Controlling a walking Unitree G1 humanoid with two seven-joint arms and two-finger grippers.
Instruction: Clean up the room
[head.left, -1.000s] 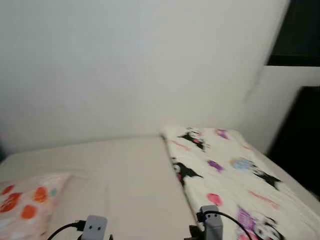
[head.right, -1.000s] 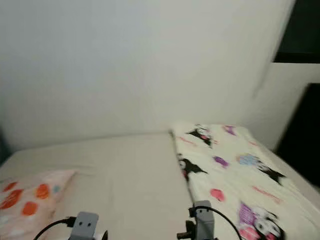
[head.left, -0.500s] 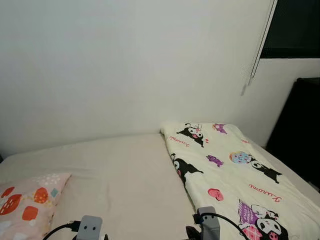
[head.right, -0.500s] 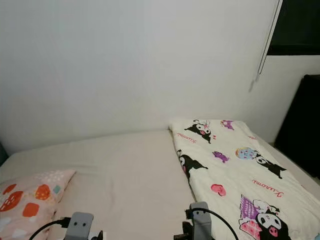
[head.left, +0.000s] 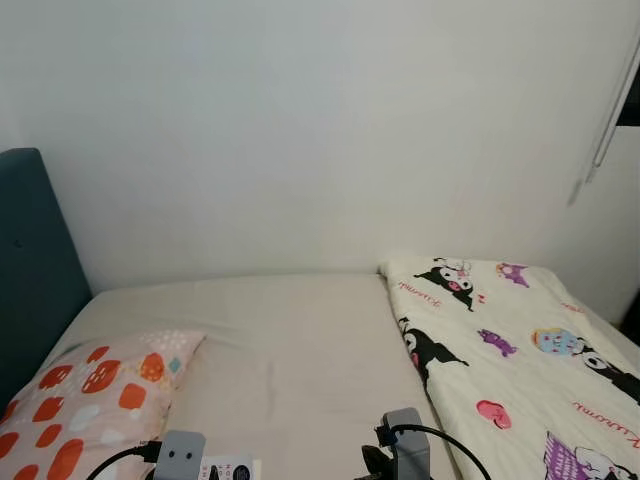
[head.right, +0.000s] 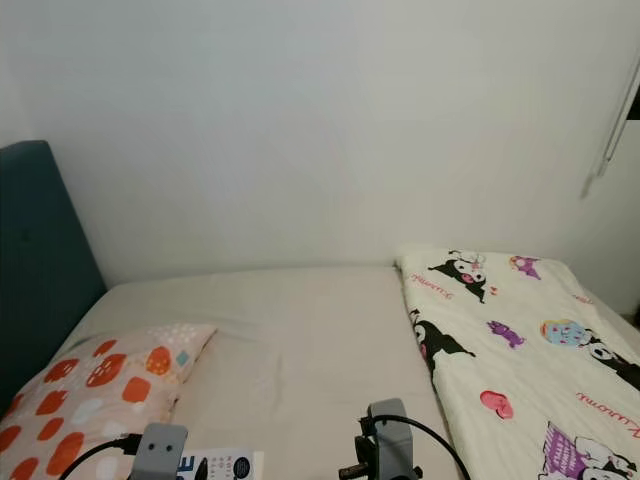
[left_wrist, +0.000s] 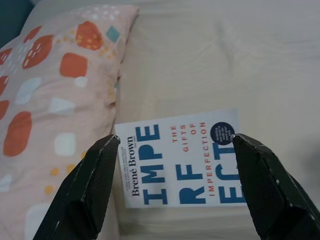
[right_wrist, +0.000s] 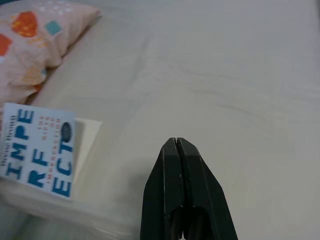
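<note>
Since the book (left_wrist: 180, 160) lies flat on the bed (head.left: 300, 340) just beside the pillow (left_wrist: 55, 100), we've got our left pincer (left_wrist: 172, 142) spread wide over it for a grab; right pincer (right_wrist: 178, 150) hangs closed.

Bed (head.left: 290, 340): pillow (head.left: 85, 400), book (left_wrist: 182, 157), blanket (head.left: 520, 360)

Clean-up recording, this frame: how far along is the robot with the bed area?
Looks partly done: the cartoon-print blanket lies spread flat and the spotted pillow sits by the headboard. In hand: nothing; the left gripper hovers open over the book, which lies on the mattress beside the pillow, and the right gripper is shut and empty. Left: picking up the book.
</note>
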